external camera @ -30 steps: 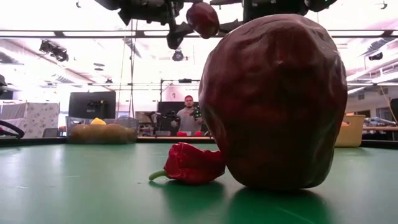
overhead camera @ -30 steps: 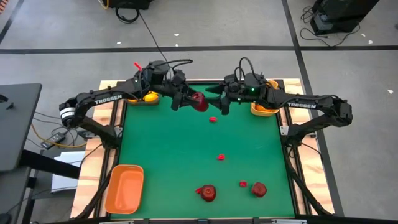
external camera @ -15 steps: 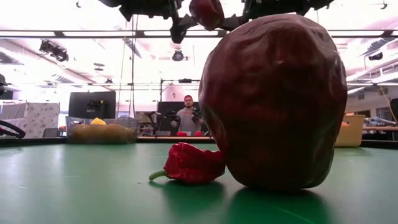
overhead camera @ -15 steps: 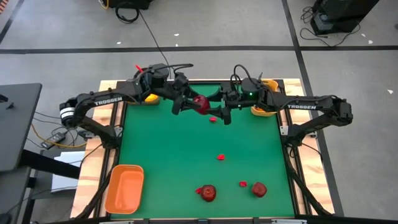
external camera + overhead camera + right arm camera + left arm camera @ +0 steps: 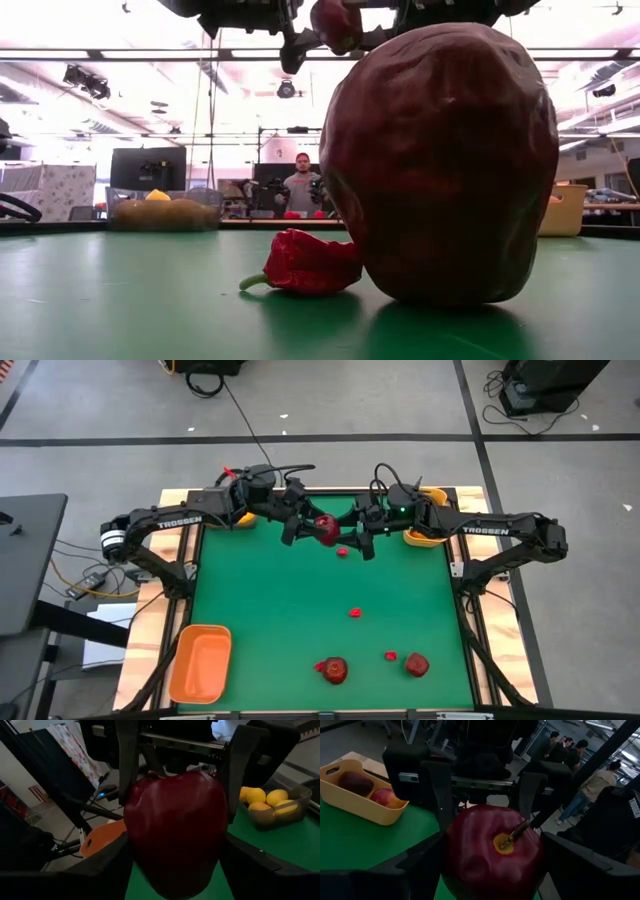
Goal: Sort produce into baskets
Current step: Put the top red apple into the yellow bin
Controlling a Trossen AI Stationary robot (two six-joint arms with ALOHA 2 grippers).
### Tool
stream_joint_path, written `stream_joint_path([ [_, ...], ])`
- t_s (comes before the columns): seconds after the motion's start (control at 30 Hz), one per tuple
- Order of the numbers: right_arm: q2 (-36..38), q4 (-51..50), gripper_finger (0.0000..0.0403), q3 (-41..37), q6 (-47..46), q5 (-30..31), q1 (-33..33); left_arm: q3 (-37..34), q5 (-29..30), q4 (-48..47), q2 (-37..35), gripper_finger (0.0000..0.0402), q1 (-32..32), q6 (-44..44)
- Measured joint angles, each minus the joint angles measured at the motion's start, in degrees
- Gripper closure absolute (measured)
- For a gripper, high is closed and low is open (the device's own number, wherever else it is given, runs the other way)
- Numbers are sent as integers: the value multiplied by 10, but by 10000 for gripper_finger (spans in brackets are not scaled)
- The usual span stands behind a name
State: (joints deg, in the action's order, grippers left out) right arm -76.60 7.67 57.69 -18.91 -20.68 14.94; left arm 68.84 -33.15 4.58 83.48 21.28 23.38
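Both sets of jaws bracket one dark red apple [image 5: 326,527] — from above you see the left gripper [image 5: 308,526] and right gripper [image 5: 352,534] meeting nose to nose over the far part of the green table [image 5: 270,610], the fruit between them. Just beside that apple, on the mat, lies a tiny red piece [image 5: 343,551]. The yellow basket [image 5: 424,538] sits well to the apple's right at the table edge, the grey basket [image 5: 237,517] to its left under the left arm, and the orange basket [image 5: 201,662] far off at the near left corner. Two more red fruits [image 5: 334,670] [image 5: 416,664] rest near the front edge.

At table level you see the apple held high [image 5: 336,22] above a huge wrinkled dark fruit [image 5: 440,165], with a small red pepper-like piece [image 5: 305,264] touching its base. A person [image 5: 301,188] sits in the room beyond.

Your left wrist camera shows its fingers [image 5: 435,852] pressed on the apple's sides, stem end facing you, the other gripper's fingers upright behind it; the yellow basket holds two reddish fruits.

Your right wrist camera shows the apple between its own fingers [image 5: 107,865] — whether they touch, you cannot tell. Lemons [image 5: 265,801] fill the grey basket beyond.
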Motion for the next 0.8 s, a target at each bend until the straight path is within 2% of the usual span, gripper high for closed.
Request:
stream_joint_path([
  [0.13,-1,7,137,0,-2,-4,-2,0,-36,18,2,63,0,22],
  [0.3,-3,2,131,1,0,4,2,0,-53,7,4,40,10,24],
  [0.47,-3,-20,136,1,-10,78,22,1,20,-37,3,42,50,57],
  [0.8,-3,-26,137,1,-21,75,80,0,14,-26,-3,46,91,98],
])
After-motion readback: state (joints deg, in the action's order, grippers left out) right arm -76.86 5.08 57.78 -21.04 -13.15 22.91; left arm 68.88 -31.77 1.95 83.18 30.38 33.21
